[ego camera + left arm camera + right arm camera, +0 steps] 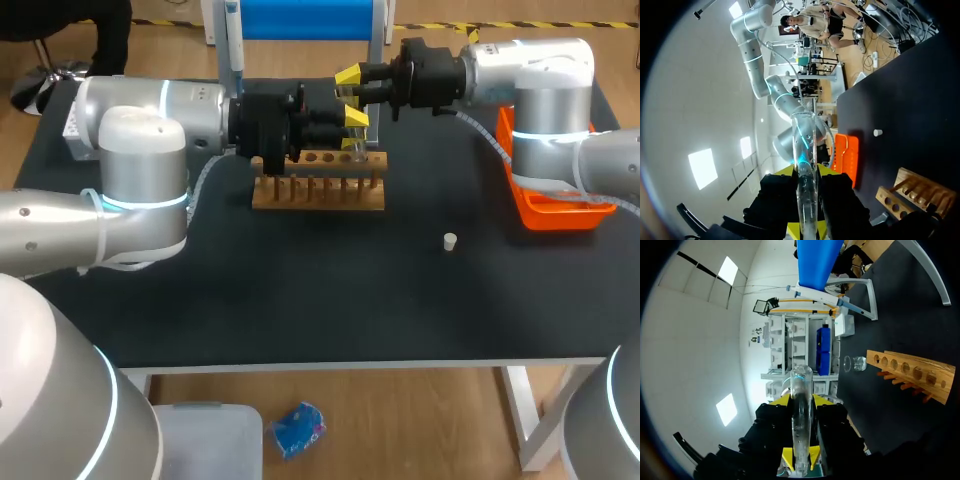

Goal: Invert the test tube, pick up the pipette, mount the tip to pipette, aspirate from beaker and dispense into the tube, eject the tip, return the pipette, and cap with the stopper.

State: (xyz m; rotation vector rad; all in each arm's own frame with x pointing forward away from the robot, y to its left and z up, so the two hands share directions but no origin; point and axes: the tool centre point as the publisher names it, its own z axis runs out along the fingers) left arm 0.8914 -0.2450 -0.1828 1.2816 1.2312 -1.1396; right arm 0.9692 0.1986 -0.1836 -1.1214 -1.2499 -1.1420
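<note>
The two arms meet just above the right end of the wooden rack (318, 185), with the test tube (804, 145) between them. The left arm (150, 130) comes in over the rack's left end, and the right arm (540, 85) from beyond its right end. In the left wrist view the left jaws are narrow and press the glass from both sides. The right wrist view shows the same of the right jaws, the tube running out ahead of them.

I take this for one tube gripped by both at once (the head view is too crowded there to trace its length). That would fit a hand-over: a second grip lets the tube be re-held the other way up before it goes into a hole. By that reading the work is at the first step, inverting.

- **Beaker** (856, 363): stands just beside one end of the rack, handy for aspirating.
- **Pipette** (232, 45): hangs behind the rack's left end.
- **Stopper** (450, 241): lies on the dark surface (300, 300), well in front of the rack's right end and apart from both arms, ready for capping last.
- **Orange tray** (555, 212): sits well beyond the rack's right end, under the right arm. I cannot tell what it holds.

Two grips on thin glass look risky to me, so one should let go before the other pulls.
</note>
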